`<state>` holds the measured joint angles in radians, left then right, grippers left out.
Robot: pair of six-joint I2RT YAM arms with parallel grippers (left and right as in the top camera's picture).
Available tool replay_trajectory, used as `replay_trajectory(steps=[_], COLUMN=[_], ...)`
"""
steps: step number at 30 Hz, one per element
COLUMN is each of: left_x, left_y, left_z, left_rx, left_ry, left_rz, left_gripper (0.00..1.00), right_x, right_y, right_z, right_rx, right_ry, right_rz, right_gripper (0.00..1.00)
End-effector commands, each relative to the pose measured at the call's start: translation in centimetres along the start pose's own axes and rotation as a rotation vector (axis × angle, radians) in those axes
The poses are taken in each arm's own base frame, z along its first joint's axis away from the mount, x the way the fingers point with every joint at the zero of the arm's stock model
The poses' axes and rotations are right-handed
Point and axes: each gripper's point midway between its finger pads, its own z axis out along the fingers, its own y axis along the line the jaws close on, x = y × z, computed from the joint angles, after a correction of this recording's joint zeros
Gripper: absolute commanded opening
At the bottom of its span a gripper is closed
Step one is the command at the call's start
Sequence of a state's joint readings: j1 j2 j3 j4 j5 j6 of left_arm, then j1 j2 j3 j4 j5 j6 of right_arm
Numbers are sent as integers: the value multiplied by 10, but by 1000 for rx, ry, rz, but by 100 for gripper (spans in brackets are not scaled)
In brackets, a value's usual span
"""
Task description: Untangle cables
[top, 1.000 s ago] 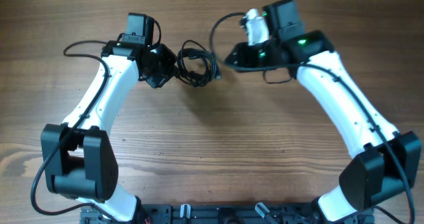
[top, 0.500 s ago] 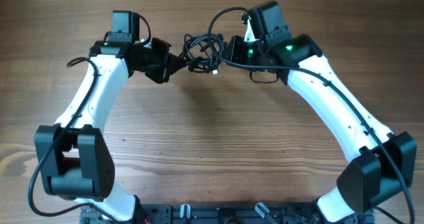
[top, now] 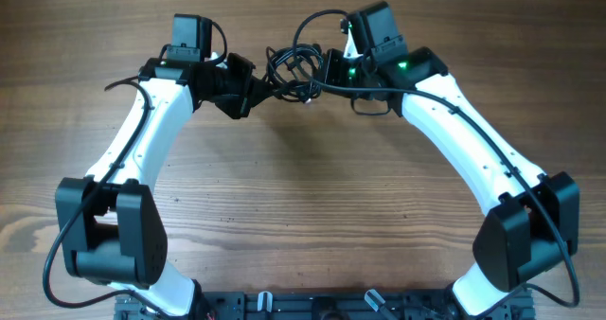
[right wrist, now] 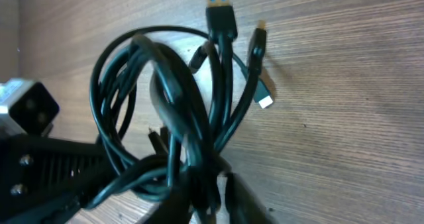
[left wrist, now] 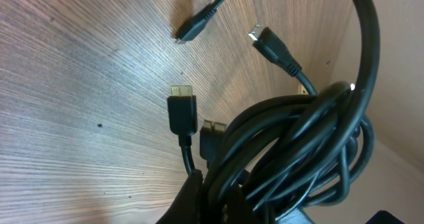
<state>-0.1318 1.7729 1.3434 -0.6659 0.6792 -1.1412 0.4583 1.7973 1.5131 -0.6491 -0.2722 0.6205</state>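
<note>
Black cables (top: 289,66) knotted over wooden worktop (top: 303,197).
My left hand (top: 258,92) pinches the cables and my right hand (top: 320,77) is closing on them from the opposite side.

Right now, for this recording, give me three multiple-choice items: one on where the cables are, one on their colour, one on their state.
1. Where are the cables?
A. By the arm bases
B. Between the left gripper and the right gripper
C. At the right edge of the table

2. What colour are they?
A. White
B. Red
C. Black

3. How do they lie?
A. Bunched in tangled loops
B. Stretched in one straight line
C. Wound on a spool

Answers: 1 B, the overhead view shows the bundle between both grippers. 2 C, every view shows black cords. 3 A, both wrist views show loops crossing one another.
</note>
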Motion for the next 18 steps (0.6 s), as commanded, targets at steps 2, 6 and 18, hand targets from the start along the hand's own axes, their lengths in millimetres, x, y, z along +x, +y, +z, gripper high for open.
replay_trajectory(steps=[2, 6, 18], left_x=[9, 1, 2], left_y=[-3, 7, 12], left_z=[5, 5, 5], left_rx=[3, -47, -65], left_ry=[20, -32, -30], left_rz=[82, 97, 85], left_gripper=[6, 15, 57], right_x=[16, 18, 17], right_y=[14, 12, 8], right_z=[10, 10, 9], right_rx=[-35, -29, -18], right_ry=[51, 56, 60], right_rz=[-45, -65, -56], right_gripper=[4, 4, 4])
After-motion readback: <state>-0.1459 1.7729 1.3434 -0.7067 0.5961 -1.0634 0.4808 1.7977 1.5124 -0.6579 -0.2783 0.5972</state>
